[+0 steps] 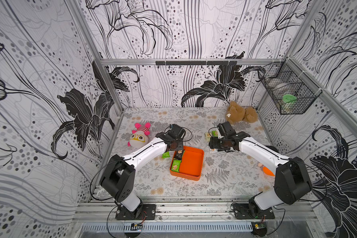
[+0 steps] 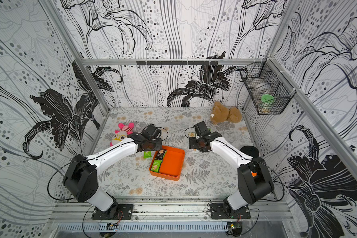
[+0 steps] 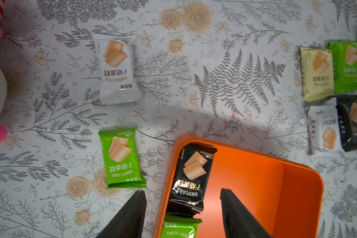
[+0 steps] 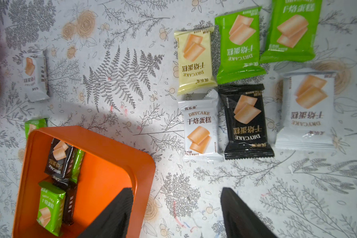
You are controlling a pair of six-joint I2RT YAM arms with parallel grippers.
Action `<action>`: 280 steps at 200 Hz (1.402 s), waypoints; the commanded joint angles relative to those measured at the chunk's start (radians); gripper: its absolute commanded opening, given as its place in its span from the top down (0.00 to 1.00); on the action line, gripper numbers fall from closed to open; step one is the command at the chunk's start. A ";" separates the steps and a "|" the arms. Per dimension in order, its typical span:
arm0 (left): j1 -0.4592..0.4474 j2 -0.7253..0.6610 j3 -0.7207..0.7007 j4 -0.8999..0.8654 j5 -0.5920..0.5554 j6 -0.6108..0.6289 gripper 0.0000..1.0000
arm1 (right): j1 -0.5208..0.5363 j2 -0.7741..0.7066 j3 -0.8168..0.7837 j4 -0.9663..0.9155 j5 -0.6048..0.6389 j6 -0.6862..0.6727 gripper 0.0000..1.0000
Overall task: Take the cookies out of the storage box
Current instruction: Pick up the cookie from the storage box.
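Note:
The orange storage box point(image 1: 191, 164) point(image 2: 171, 162) sits mid-table between the arms. Several cookies lie along one wall of it, among them a black packet point(image 3: 194, 175) point(image 4: 59, 156) and a green packet point(image 3: 178, 228) point(image 4: 50, 206). My left gripper point(image 3: 182, 193) hangs open above that black packet, one finger outside the box wall and one over the orange floor. A green packet point(image 3: 122, 158) and a white packet point(image 3: 118, 68) lie on the cloth beside the box. My right gripper point(image 4: 176, 190) is open and empty over the cloth at the box's corner. Several packets point(image 4: 243, 119) are grouped beyond it.
A pink striped plush toy point(image 1: 139, 135) lies behind the left arm. A brown teddy bear point(image 1: 241, 113) sits at the back right. A black wire basket point(image 1: 286, 90) hangs on the right wall. A small orange object point(image 1: 267, 171) shows under the right arm.

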 commanded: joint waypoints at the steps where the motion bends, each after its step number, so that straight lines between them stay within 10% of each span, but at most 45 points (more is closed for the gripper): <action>1: -0.050 0.042 0.059 -0.043 -0.059 -0.056 0.38 | -0.005 -0.033 -0.025 -0.014 0.013 -0.019 0.27; 280: -0.091 0.355 0.130 -0.081 -0.123 -0.073 0.36 | -0.091 -0.023 -0.022 -0.036 -0.016 -0.112 0.27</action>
